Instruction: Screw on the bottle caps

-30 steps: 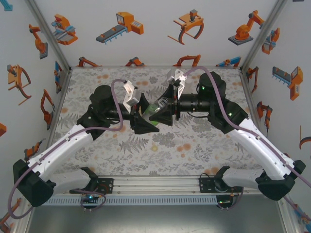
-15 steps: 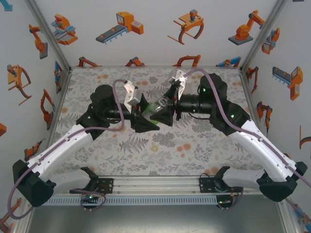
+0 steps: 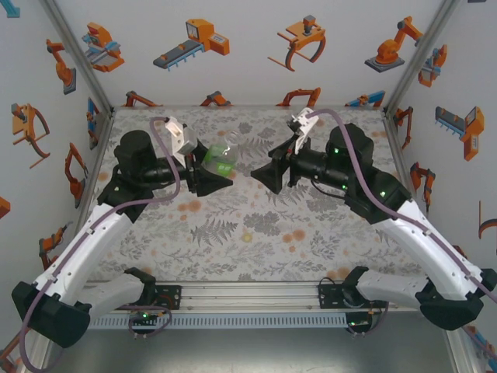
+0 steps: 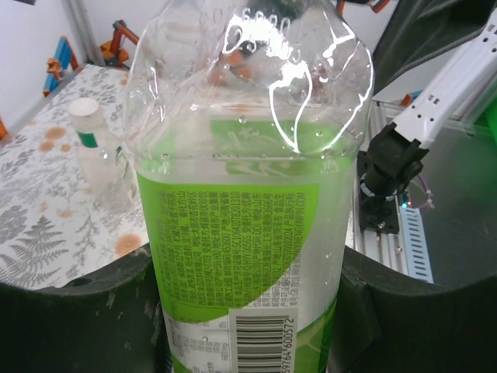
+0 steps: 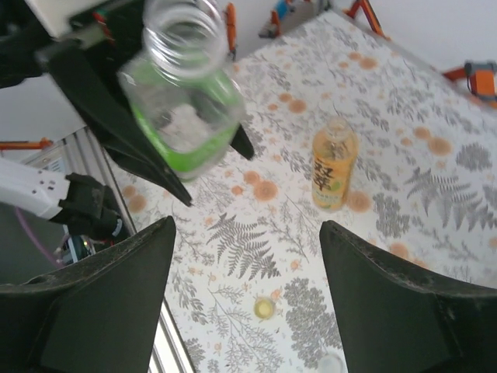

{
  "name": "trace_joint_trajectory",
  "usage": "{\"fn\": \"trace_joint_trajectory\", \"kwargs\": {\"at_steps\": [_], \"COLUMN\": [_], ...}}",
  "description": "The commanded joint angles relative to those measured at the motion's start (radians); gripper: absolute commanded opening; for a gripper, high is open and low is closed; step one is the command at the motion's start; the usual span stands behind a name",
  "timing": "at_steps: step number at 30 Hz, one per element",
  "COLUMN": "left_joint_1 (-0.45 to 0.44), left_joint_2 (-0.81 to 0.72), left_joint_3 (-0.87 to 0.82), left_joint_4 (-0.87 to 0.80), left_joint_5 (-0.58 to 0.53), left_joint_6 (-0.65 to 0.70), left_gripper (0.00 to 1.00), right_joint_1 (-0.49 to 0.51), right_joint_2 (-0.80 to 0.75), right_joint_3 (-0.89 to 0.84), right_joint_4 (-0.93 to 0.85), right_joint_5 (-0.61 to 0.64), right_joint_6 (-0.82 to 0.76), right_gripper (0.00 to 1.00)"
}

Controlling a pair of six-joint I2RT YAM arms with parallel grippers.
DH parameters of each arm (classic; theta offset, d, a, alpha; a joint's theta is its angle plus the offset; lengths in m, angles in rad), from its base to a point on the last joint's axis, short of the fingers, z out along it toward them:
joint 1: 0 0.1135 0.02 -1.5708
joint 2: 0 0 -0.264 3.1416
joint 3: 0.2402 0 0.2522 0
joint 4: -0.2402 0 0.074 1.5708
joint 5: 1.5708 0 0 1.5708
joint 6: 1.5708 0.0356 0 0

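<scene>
My left gripper (image 3: 211,181) is shut on a clear bottle with a green label (image 3: 220,158), held tilted above the table. In the left wrist view both fingers press its sides (image 4: 241,256). Its neck (image 5: 177,31) is open, with no cap on it. My right gripper (image 5: 247,233) stands open and empty, a short way to the right of the bottle (image 3: 264,172). An amber bottle with a yellow label (image 5: 332,167) stands uncapped on the table. A pale yellow cap (image 5: 263,308) and a whitish cap (image 5: 330,363) lie loose on the table below the right gripper.
A slim clear bottle with a white cap on it (image 4: 95,151) stands on the table beyond the held bottle. The flower-patterned table (image 3: 233,256) is walled on three sides. A metal rail (image 3: 248,299) runs along the near edge by the arm bases.
The two grippers have drawn apart. The left one carried the bottle left and back. The right one opened, let go of the bottle's neck and pulled back to the right.
</scene>
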Motion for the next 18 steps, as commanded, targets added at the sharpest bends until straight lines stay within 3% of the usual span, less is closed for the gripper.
{"fn": "trace_joint_trajectory", "kwargs": {"at_steps": [1,5,9,11,18], "left_joint_1": [0.053,0.086,0.092,0.095,0.098], "left_joint_2": [-0.018,-0.047,-0.101,-0.130,-0.215], "left_joint_3": [-0.031,-0.081,-0.112,-0.130,-0.194], "left_joint_4": [0.037,0.043,-0.028,-0.059,-0.043], "left_joint_5": [0.034,-0.009,-0.148,-0.223,-0.319], "left_joint_6": [-0.033,0.001,0.108,0.150,0.178], "left_gripper": [0.00,0.00,0.00,0.00,0.00], "right_joint_1": [0.017,0.061,0.111,0.133,0.192], "right_joint_2": [0.052,0.122,0.194,0.236,0.353], "right_joint_3": [-0.030,-0.028,-0.040,-0.053,-0.119], "right_joint_4": [-0.048,-0.116,-0.187,-0.211,-0.219], "right_joint_5": [0.151,0.255,0.397,0.416,0.459], "right_joint_6": [0.102,0.152,0.225,0.259,0.409], "right_gripper": [0.65,0.63,0.59,0.58,0.53]}}
